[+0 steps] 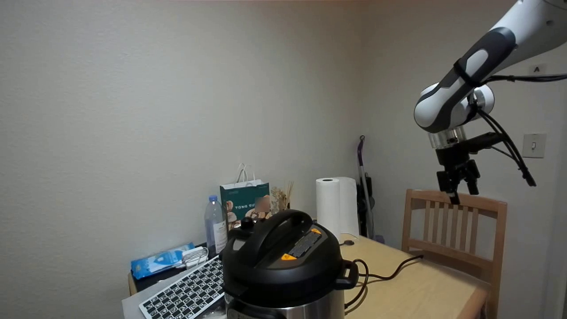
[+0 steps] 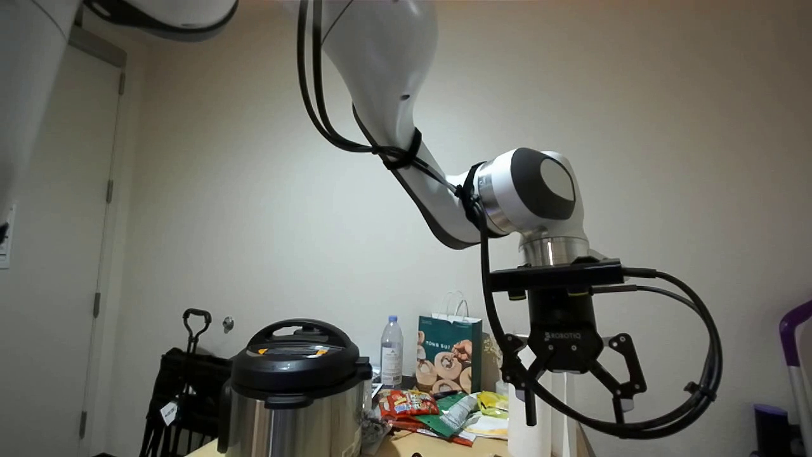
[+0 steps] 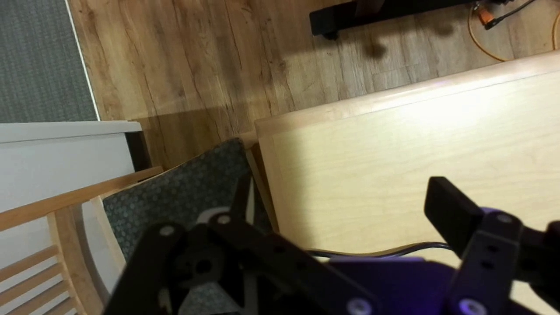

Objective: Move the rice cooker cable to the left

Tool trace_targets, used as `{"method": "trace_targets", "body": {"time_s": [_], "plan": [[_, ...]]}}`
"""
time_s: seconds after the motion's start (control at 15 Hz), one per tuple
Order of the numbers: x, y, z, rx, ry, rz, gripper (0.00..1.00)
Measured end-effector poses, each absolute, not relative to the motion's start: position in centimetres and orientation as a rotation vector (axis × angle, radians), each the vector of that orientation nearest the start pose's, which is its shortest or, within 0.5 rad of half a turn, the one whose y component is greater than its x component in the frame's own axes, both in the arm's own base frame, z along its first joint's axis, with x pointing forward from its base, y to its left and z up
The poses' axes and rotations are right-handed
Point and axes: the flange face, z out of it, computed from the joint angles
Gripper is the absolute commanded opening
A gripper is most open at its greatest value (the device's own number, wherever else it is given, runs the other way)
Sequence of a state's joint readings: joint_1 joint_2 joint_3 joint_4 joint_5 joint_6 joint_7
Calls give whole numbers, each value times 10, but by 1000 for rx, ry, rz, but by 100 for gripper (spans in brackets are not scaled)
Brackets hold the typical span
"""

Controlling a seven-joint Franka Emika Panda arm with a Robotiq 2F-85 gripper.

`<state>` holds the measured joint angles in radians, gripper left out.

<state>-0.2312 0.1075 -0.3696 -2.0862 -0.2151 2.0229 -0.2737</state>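
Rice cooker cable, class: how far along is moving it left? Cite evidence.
Done: no leftward move can be confirmed; the rice cooker cable lies on the table beside the rice cooker. In hand: nothing; the end effector hangs open. Left: probably lowering to the cable below, gripping it, shifting it left.

Dim wall (image 1: 155, 115), tabletop (image 3: 393, 170) glare, soft shadow

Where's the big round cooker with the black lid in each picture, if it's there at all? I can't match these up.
In an exterior view: the rice cooker is at the bottom middle, its base cut off.
In an exterior view: the rice cooker is at the bottom, left of centre.
In the wrist view: not in the picture.
Shared landmark: the gripper, right of centre in both exterior views, low in the wrist view.
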Motion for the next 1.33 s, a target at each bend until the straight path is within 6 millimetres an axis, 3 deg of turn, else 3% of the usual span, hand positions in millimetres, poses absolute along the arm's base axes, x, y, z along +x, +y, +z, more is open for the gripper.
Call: {"method": "trace_targets", "body": {"time_s": [0.33, 0.8, 1.07, 1.33], "plan": [[452, -311, 358, -3236, 427, 385, 100], [491, -321, 298, -3331, 510, 237, 100], [494, -324, 298, -3335, 513, 238, 100], [486, -312, 282, -3228, 608, 310, 100]]}}
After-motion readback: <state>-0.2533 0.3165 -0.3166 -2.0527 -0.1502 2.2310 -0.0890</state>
